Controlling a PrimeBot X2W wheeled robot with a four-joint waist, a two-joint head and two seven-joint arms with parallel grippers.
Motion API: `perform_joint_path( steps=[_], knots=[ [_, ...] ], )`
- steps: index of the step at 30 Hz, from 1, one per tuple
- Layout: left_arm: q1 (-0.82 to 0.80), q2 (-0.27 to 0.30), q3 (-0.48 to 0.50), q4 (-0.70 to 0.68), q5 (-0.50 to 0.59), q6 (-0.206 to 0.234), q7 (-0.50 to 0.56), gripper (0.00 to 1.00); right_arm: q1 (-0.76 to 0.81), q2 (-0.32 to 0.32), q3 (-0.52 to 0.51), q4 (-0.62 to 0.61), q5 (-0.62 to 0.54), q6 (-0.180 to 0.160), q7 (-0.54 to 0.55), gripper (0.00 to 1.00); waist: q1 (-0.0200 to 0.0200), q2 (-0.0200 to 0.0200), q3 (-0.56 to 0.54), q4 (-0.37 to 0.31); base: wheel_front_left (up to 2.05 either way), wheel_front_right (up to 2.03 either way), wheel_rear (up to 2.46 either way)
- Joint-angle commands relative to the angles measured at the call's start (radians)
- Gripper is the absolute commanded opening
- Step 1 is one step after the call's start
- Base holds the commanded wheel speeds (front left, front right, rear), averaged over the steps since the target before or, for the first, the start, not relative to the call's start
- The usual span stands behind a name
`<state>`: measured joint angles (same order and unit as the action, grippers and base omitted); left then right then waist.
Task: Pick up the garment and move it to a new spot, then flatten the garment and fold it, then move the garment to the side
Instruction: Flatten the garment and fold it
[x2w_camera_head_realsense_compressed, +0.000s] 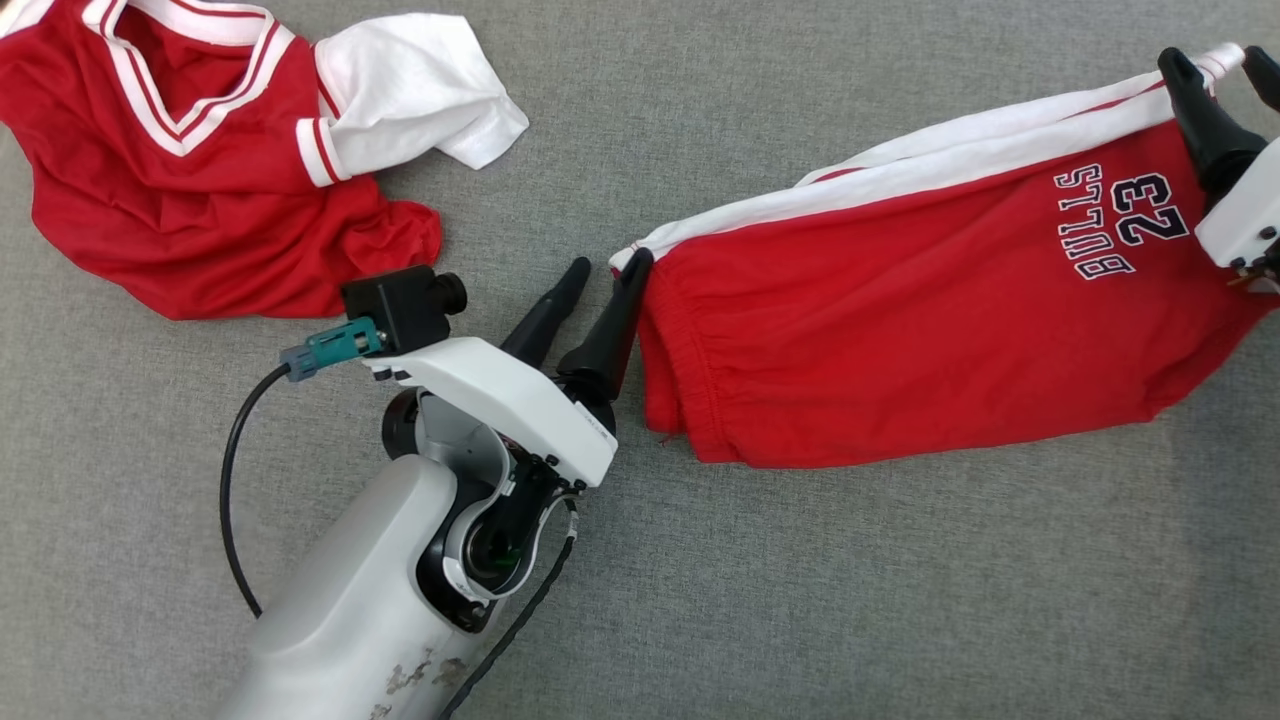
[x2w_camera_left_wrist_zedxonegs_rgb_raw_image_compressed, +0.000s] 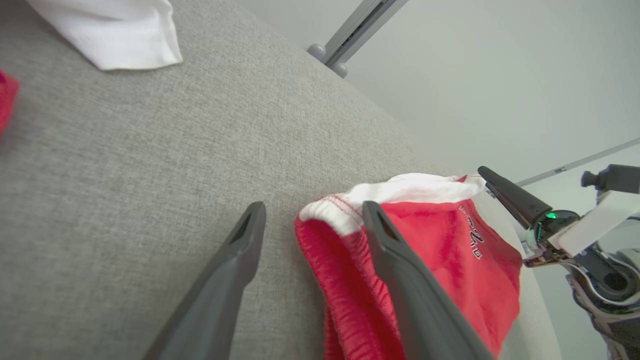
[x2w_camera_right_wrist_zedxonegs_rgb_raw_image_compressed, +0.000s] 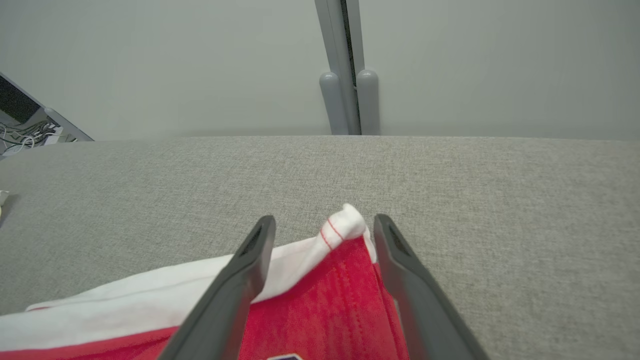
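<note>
The garment is a pair of red shorts (x2w_camera_head_realsense_compressed: 900, 320) with a white side stripe and "BULLS 23" print, lying folded flat on the grey cloth surface. My left gripper (x2w_camera_head_realsense_compressed: 608, 268) stands open at its left corner. In the left wrist view the white-edged corner (x2w_camera_left_wrist_zedxonegs_rgb_raw_image_compressed: 340, 210) lies loose between the spread fingers of the left gripper (x2w_camera_left_wrist_zedxonegs_rgb_raw_image_compressed: 314, 210), close to the right one. My right gripper (x2w_camera_head_realsense_compressed: 1215, 60) is open at the garment's far right corner. The right wrist view shows that red-stitched white tip (x2w_camera_right_wrist_zedxonegs_rgb_raw_image_compressed: 345, 227) resting between the parted fingers of the right gripper (x2w_camera_right_wrist_zedxonegs_rgb_raw_image_compressed: 325, 222), not pinched.
A crumpled red and white jersey (x2w_camera_head_realsense_compressed: 190, 150) lies at the far left, a hand's width from my left wrist. Grey surface (x2w_camera_head_realsense_compressed: 800, 600) stretches in front of the shorts. A wall with a grey post (x2w_camera_right_wrist_zedxonegs_rgb_raw_image_compressed: 345, 70) stands behind the far edge.
</note>
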<state>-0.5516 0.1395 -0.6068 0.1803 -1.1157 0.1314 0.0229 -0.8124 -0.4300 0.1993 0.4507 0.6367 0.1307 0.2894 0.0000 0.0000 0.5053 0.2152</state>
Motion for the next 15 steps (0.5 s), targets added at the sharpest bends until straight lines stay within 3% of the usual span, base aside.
perform_joint_path(
  steps=[1, 7, 11, 15],
  knots=[
    [0.003, 0.015, -0.001, 0.0, 0.024, 0.013, -0.02, 1.0, 0.005, -0.01, 0.017, -0.01, -0.012, 0.0, -0.011, 1.0, 0.0, 0.0, -0.008, -0.006, 0.0, 0.0, 0.0],
    [0.075, 0.056, -0.003, -0.049, 0.098, 0.038, -0.115, 1.0, 0.06, -0.068, 0.059, -0.055, -0.076, 0.0, -0.029, 1.0, 0.0, 0.0, -0.039, -0.023, 0.0, 0.0, 0.0],
    [0.173, 0.09, -0.012, -0.099, 0.176, 0.073, -0.222, 1.0, 0.113, -0.095, 0.085, -0.083, -0.143, 0.0, 0.055, 1.0, 0.0, 0.0, -0.059, -0.037, 0.0, 0.0, 0.0],
    [0.237, 0.111, -0.021, -0.136, 0.255, 0.09, -0.268, 1.0, 0.149, -0.083, 0.066, -0.116, -0.175, 0.0, 0.161, 1.0, 0.0, 0.0, -0.051, -0.03, 0.0, 0.0, 0.0]
  ],
)
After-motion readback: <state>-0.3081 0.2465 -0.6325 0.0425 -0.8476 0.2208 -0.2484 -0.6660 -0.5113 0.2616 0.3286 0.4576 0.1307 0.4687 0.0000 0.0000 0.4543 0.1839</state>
